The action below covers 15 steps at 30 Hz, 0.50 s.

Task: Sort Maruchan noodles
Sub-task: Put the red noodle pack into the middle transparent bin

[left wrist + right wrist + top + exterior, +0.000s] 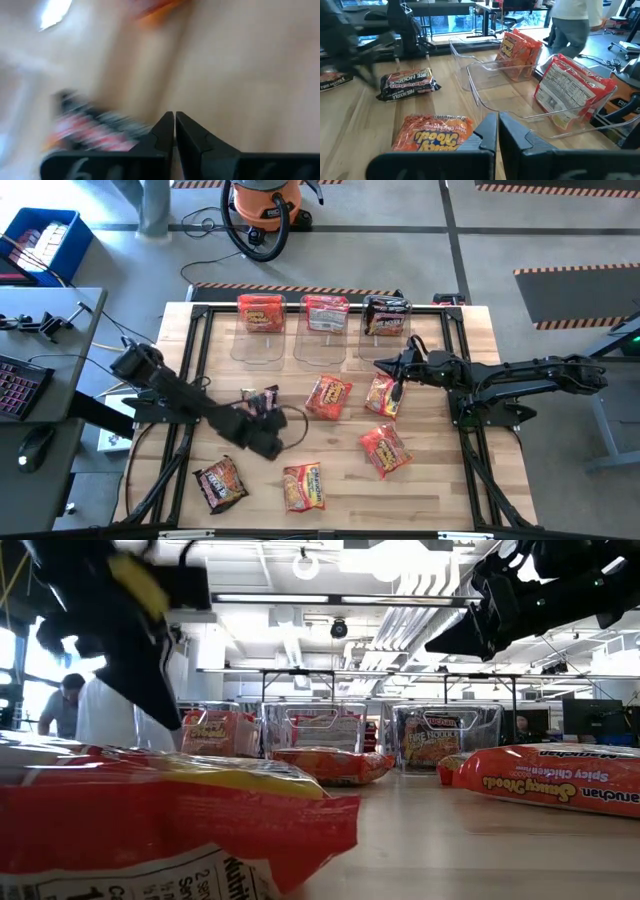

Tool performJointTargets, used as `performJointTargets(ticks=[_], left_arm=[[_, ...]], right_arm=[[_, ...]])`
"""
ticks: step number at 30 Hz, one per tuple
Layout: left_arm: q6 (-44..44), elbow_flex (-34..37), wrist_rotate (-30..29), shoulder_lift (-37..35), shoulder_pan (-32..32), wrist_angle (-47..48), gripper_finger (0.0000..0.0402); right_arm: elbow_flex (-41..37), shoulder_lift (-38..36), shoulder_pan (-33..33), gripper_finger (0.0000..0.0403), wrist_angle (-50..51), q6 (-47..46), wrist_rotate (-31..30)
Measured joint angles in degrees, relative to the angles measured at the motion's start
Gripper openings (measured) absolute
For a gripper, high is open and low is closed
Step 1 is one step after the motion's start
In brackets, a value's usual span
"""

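Several Maruchan noodle packets lie flat on the wooden table: a dark one point(258, 398) point(407, 84), two orange ones point(328, 396) point(383, 396), a red one point(385, 450), an orange one point(304, 485) and a dark one point(220, 483). My left gripper point(268, 422) point(174, 116) hangs shut and empty just on the near side of the first dark packet. My right gripper point(385, 366) point(497, 125) is shut and empty too. It hovers above the table between the bins and the orange packets, with an orange packet point(432, 132) below it.
Three clear bins stand in a row at the table's far edge. One holds an orange packet point(262, 312), one a red-and-white packet point(325, 312), one a dark packet point(386, 316). A person point(572, 22) stands beyond the table. Bare wood lies at the near right point(440, 490).
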State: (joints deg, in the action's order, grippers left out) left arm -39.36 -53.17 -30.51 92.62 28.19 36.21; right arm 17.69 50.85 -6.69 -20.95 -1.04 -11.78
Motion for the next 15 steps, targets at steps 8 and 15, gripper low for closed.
performJointTargets(ticks=[8, 15], left_arm=[[11.41, -0.17, 8.49, 1.07, 5.96, -33.22, 0.0010], [14.18, -0.11, 17.25, 6.42, 6.76, -42.51, 0.0010]], right_arm=[[0.00, 0.02, 0.00, 0.0000, -0.08, 0.00, 0.24], [0.00, 0.00, -0.01, 0.0000, -0.35, -0.46, 1.42]])
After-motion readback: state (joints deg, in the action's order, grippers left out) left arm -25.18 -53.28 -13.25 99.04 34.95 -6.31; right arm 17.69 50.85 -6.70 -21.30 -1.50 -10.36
